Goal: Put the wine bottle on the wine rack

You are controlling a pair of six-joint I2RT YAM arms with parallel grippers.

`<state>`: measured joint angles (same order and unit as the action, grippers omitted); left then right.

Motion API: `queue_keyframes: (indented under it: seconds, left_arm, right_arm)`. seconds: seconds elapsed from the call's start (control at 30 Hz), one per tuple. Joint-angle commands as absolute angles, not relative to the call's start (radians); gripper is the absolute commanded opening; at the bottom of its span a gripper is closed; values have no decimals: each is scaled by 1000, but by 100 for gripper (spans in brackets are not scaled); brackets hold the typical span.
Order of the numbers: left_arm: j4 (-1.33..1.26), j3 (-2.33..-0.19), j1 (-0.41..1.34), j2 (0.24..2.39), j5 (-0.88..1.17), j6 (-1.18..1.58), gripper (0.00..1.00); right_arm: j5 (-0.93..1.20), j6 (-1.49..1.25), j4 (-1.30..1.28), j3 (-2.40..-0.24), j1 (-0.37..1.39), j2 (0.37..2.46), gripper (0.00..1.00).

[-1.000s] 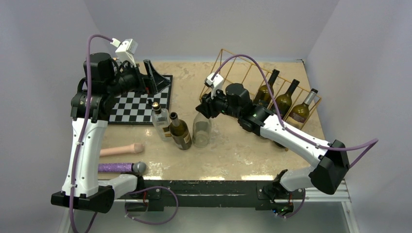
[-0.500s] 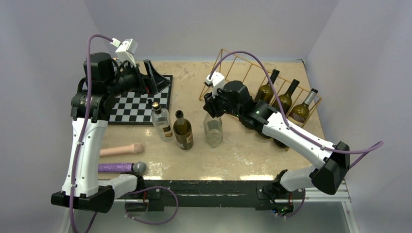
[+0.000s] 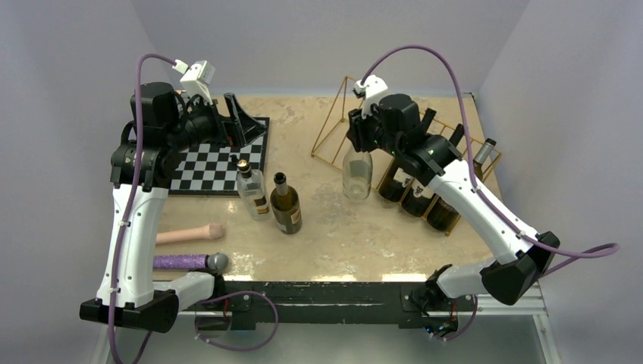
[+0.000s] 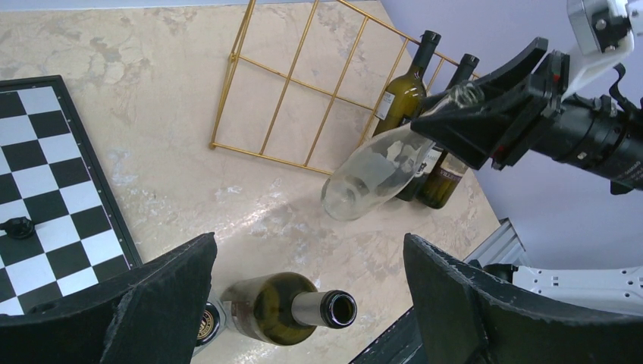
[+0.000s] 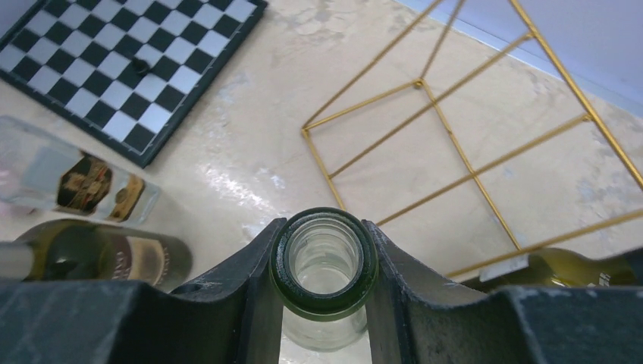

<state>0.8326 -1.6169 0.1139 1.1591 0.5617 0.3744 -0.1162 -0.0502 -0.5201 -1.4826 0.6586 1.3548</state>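
1. Right jaws point(image 5: 324, 262) clenched on the neck of the clear glass wine bottle point(image 3: 356, 173); it hangs neck-up, slightly tilted, seemingly lifted off the bench point(image 3: 341, 243)
2. Wine rack point(image 5: 417, 83) lies just right and far of the bottle, empty slots nearest; long axis likely must tip to match the bars
3. Rack is thin gold wire, slanted; smooth dark bottles point(image 3: 415, 199) fill its right slots
4. Left jaws point(image 4: 309, 241) released, far left, well apart; right arm nearer
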Motion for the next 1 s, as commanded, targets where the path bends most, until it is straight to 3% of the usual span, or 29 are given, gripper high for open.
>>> queue_keyframes:
  seconds: [0.0, 0.4, 0.97]
  left_arm:
    - [819, -1635, 118, 1141, 582, 364, 97]
    - [847, -1626, 118, 1109, 545, 337, 97]
    - [848, -1652, 118, 1114, 544, 347, 97]
  right_arm:
    - [-163, -114, -446, -1590, 584, 1351, 0]
    - [-131, -229, -455, -1652, 429, 1440, 0]
    - [-157, -220, -315, -1611, 405, 1504, 0]
